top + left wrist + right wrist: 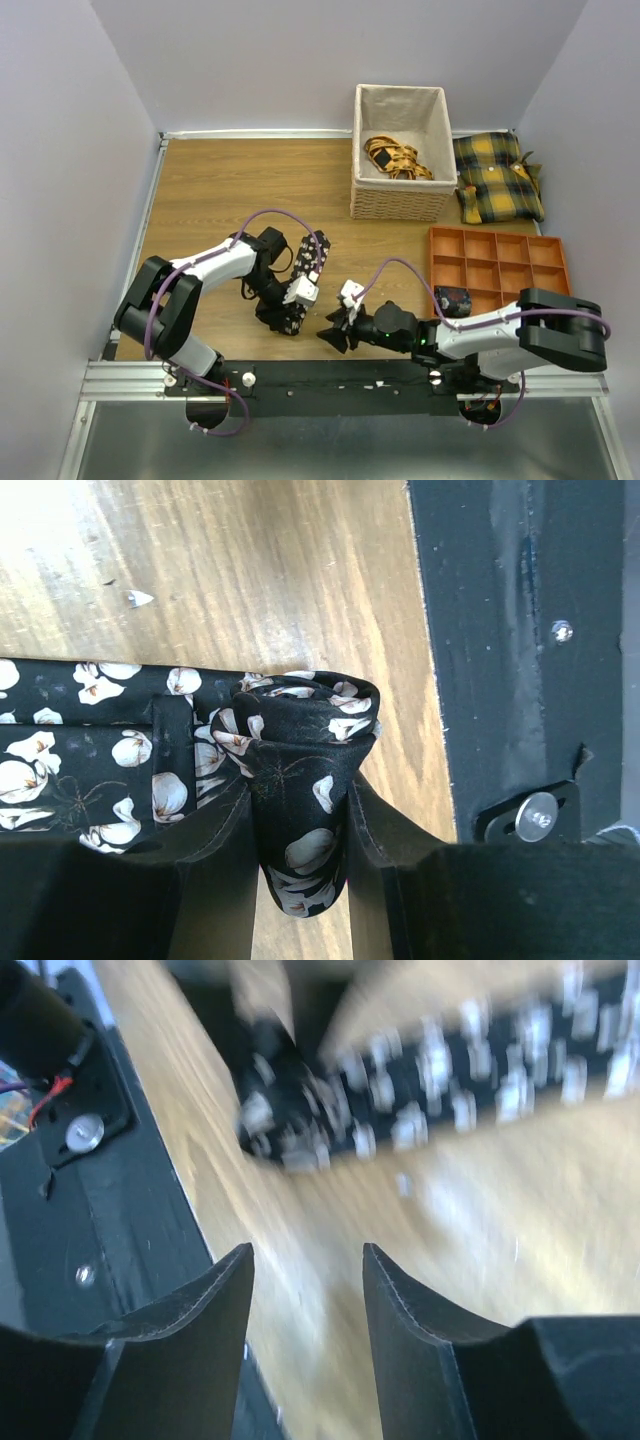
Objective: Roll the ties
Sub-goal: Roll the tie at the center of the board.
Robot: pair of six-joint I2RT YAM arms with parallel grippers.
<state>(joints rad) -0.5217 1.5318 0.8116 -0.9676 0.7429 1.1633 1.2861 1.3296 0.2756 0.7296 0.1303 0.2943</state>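
Observation:
A black tie (312,258) with white flowers lies as a strip on the wooden table, its near end rolled into a small coil (305,770). My left gripper (300,830) is shut on that coil, which stands upright between the fingers; the flat rest of the strip (90,770) runs off to the left. From above, the left gripper (288,312) sits at the tie's near end. My right gripper (307,1260) is open with nothing in it, just right of the coil (335,335). Its view is blurred, with the tie (400,1100) ahead of it. Another rolled tie (455,298) sits in the orange tray.
The orange compartment tray (520,250) stands at the right. A wicker basket (400,205) with yellow-and-black fabric stands at the back, with plaid cushions (497,178) beside it. The black base rail (330,375) runs along the near edge, close to both grippers.

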